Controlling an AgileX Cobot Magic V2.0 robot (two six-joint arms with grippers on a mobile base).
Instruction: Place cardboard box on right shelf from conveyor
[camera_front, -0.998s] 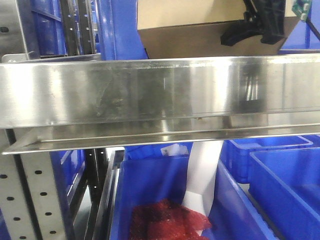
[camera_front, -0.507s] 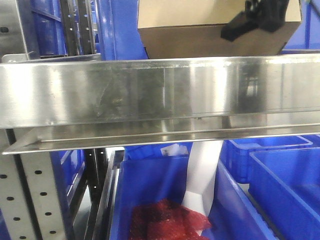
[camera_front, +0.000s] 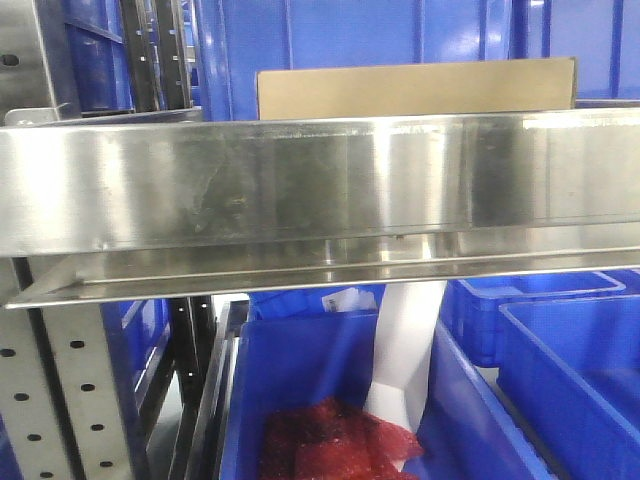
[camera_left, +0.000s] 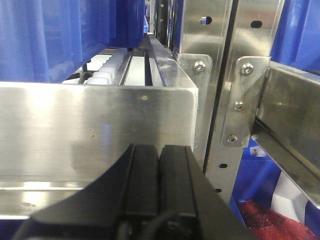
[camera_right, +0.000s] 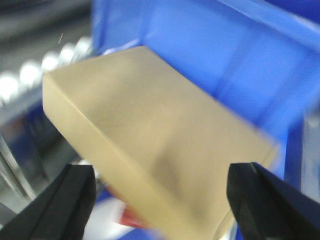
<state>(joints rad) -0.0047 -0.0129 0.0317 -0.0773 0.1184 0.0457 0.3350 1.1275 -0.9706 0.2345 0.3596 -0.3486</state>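
The tan cardboard box (camera_front: 415, 90) lies level behind the broad front lip of the stainless-steel right shelf (camera_front: 300, 180); the lip hides its lower part. In the right wrist view, which is blurred, the box (camera_right: 150, 135) fills the middle. My right gripper (camera_right: 161, 172) is open, with its black fingers (camera_right: 65, 200) standing wide on either side of the box and not touching it. My left gripper (camera_left: 160, 150) is shut with nothing in it, in front of another steel shelf lip (camera_left: 100, 125). The conveyor shows in part behind that lip.
Blue plastic bins (camera_front: 400, 30) stand right behind the box. Below the shelf are more blue bins (camera_front: 560, 370), one holding red material (camera_front: 335, 440) and a white sheet (camera_front: 405, 340). Grey perforated uprights (camera_front: 60, 390) stand at the left, and bolted uprights (camera_left: 225, 75) beside my left gripper.
The box was held raised and tilted at the upper right by the right gripper. It has come down level behind the lip, let go, and the gripper has left the front view.
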